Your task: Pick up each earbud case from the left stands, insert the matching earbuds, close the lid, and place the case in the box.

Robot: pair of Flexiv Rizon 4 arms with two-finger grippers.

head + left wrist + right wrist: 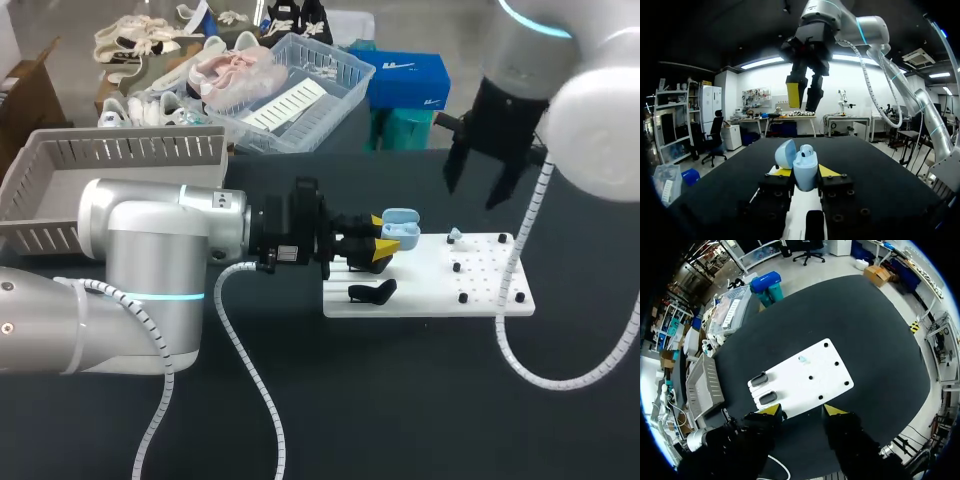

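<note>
Our left jaws pinch the open earbud case (400, 226) over the white board (430, 290) while our right jaws hang spread above the earbud (455, 236) lying there; we fear pressing it in could twist the case loose.

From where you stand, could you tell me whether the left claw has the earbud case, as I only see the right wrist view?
Observer: Yes, the left claw is shut on the light blue earbud case, with a yellow tip against each side.
Operator: Thank you. Is its lid open?
Observer: It is; the lid is swung up and off to one side.
Operator: And is my right claw touching it?
Observer: No, the right claw hangs open above the case, apart from it.
</note>
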